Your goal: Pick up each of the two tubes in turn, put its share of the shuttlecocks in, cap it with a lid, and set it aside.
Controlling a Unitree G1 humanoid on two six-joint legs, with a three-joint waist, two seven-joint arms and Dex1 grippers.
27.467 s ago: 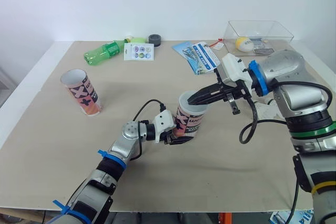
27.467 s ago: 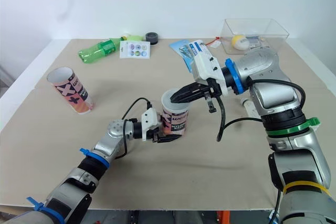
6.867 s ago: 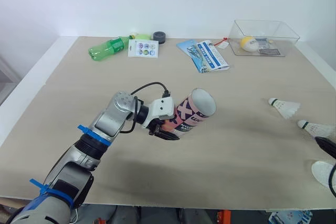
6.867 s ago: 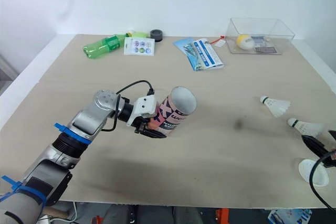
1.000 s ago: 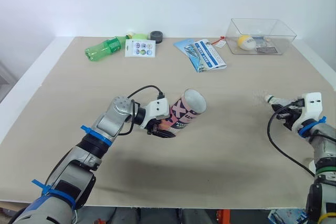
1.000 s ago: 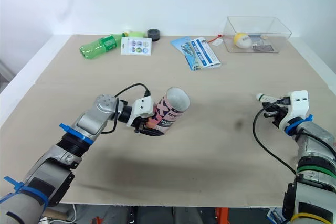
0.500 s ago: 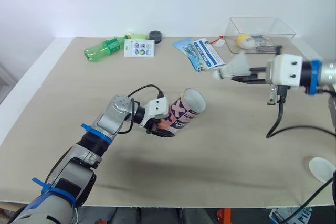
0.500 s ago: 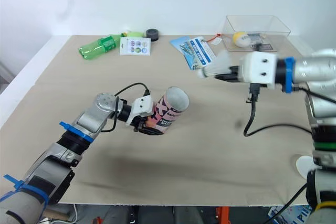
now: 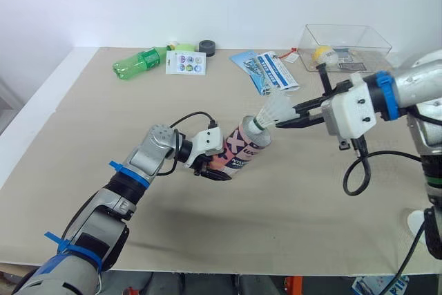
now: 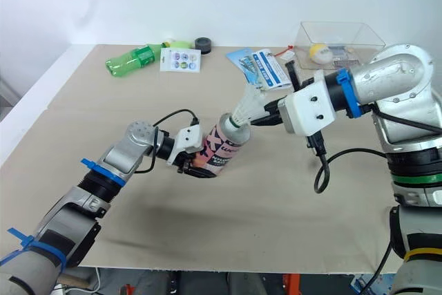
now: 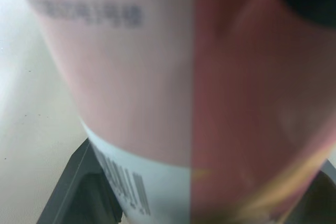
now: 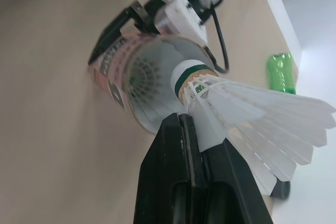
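A pink and white tube (image 9: 242, 152) lies tilted above the table, open mouth toward the right, with my left gripper (image 9: 215, 168) shut on its lower end. The tube's wall (image 11: 184, 77) sits close between the left fingers (image 11: 79, 192). My right gripper (image 9: 281, 121) is shut on a white shuttlecock (image 9: 272, 110) by the feathers. The cork (image 12: 190, 74) points at the tube's mouth (image 12: 149, 77) and sits right at the opening. Another shuttlecock's feathers show inside the tube.
At the table's far edge lie a green bottle (image 9: 138, 68), a sticker card (image 9: 185, 65), a black tape roll (image 9: 206, 48) and leaflets (image 9: 269, 70). A clear box (image 9: 347, 38) holds a yellow ball (image 9: 323, 53). A white lid (image 9: 414, 222) lies at the near right.
My right gripper has swung left with the shuttlecock, bringing its cork from mid-air to the tube's mouth. The left gripper and tube have tilted.
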